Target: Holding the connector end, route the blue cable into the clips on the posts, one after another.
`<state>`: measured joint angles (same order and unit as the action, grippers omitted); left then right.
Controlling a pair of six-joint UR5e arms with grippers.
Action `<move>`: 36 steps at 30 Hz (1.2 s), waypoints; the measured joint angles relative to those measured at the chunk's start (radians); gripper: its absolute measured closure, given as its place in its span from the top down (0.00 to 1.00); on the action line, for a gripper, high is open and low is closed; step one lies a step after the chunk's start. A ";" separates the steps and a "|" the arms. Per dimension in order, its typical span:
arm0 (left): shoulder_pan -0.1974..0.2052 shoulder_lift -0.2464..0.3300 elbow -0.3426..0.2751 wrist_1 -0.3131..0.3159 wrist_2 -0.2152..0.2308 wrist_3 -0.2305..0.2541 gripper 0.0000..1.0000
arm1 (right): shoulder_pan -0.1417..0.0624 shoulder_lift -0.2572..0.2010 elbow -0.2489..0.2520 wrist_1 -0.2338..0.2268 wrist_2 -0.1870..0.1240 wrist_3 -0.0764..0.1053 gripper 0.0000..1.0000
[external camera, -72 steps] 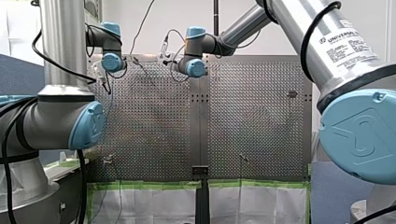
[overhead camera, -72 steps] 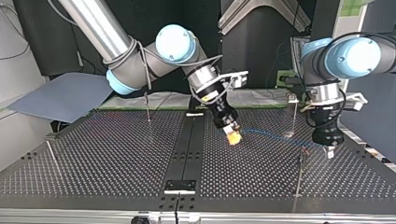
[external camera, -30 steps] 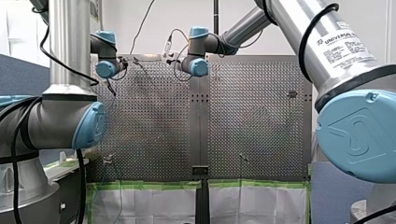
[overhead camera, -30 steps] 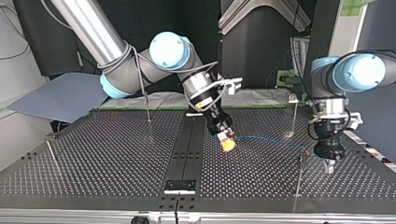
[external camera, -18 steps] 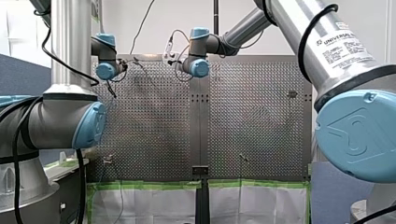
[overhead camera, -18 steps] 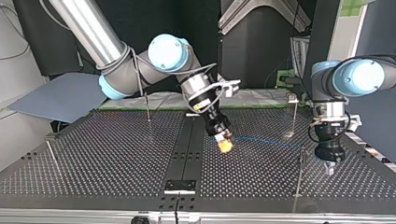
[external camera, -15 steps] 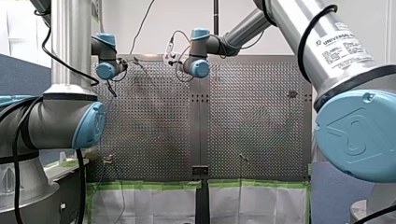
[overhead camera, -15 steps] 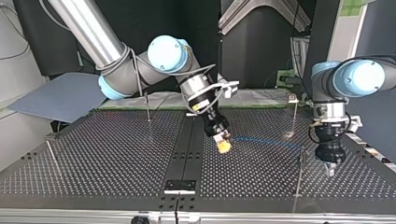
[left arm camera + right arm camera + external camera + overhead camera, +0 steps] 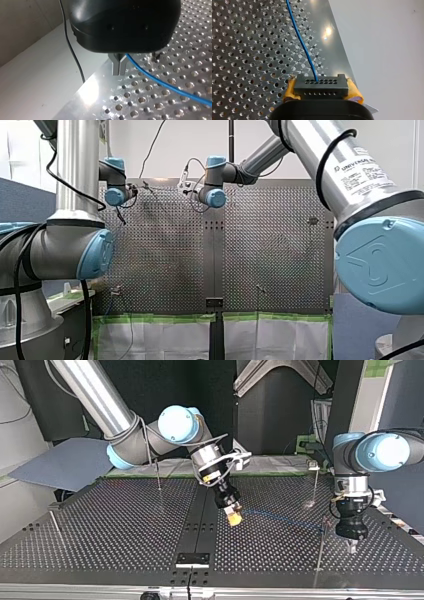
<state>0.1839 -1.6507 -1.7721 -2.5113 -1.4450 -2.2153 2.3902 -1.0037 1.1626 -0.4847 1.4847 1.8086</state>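
Treat the thin blue cable (image 9: 280, 518) as a line to be led, not dragged: strung low over the table in the top view, from near the middle toward the slim metal post with a clip (image 9: 320, 552) at that view's right, too fine there to tell whether already seated in the clip. Leading end fixed in a dark grey rectangular connector with rows of small holes (image 9: 321, 86), clamped at its short ends between the yellow pads (image 9: 290, 90) of my right gripper (image 9: 321, 90), jaws closed on it. Hold that clamp firm and square to stop the block twisting. Further along, caught at the root of the metal fingers (image 9: 115, 66) of my left gripper (image 9: 119, 71), jaws drawn to a narrow slit on the cable, as far as can be judged. Probably best done by carrying the connector low and level past the post, settling the span into the clip from the side under light tension only; too hard a pull likely to bend a thin post or slip the cable free. Mind a second slim post (image 9: 316, 482) farther back at the right, a third slim post (image 9: 157, 474) at the far left of centre, a fourth slim post (image 9: 54, 524) leaning at the near left. Beneath, a perforated metal table (image 9: 125, 525) with a black centre strip (image 9: 200, 520), glossy and prone to glare. Beyond, a grey-blue panel (image 9: 65, 462) at the top view's left, white sheets edged in green tape (image 9: 165, 340) along the near edge in the front view, a pale wall (image 9: 320, 150) behind, a loose black wire (image 9: 72, 52) off the table's edge in the left wrist view.
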 joint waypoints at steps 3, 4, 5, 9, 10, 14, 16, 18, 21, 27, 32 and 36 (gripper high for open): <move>0.004 -0.003 0.002 0.001 -0.001 -0.002 0.00 | -0.003 0.003 -0.016 -0.003 -0.002 0.000 0.00; 0.005 -0.004 0.002 0.001 -0.001 -0.002 0.00 | -0.004 0.003 -0.020 -0.003 -0.003 0.000 0.00; 0.006 -0.005 0.002 0.002 -0.001 -0.004 0.00 | -0.005 0.003 -0.024 -0.002 -0.004 0.001 0.00; 0.011 -0.005 0.003 0.008 -0.001 -0.014 0.00 | -0.013 0.005 -0.043 -0.001 -0.006 0.007 0.00; 0.012 -0.006 0.003 0.010 -0.001 -0.015 0.00 | -0.015 0.006 -0.047 -0.001 -0.007 0.008 0.00; 0.009 -0.017 0.010 0.016 0.003 -0.023 0.00 | -0.023 0.012 -0.062 0.000 -0.010 0.014 0.00; 0.005 -0.025 0.016 0.018 0.006 -0.026 0.00 | -0.026 0.023 -0.069 0.000 -0.012 0.017 0.00; 0.001 -0.030 0.019 0.019 0.006 -0.027 0.00 | -0.029 0.036 -0.079 0.002 -0.014 0.020 0.00; -0.001 -0.033 0.022 0.020 0.007 -0.028 0.00 | -0.031 0.057 -0.094 0.006 -0.017 0.022 0.00; 0.002 -0.034 0.025 0.021 0.008 -0.030 0.00 | -0.032 0.083 -0.119 0.017 -0.022 0.023 0.00; 0.004 -0.034 0.025 0.021 0.008 -0.033 0.11 | -0.031 0.085 -0.125 0.022 -0.028 0.022 0.00; 0.005 -0.034 0.025 0.020 0.006 -0.033 0.44 | -0.027 0.086 -0.129 0.027 -0.030 0.019 0.00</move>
<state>0.1888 -1.6848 -1.7468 -2.4914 -1.4389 -2.2487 2.3634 -0.9180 1.0336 -0.4581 1.4551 1.8276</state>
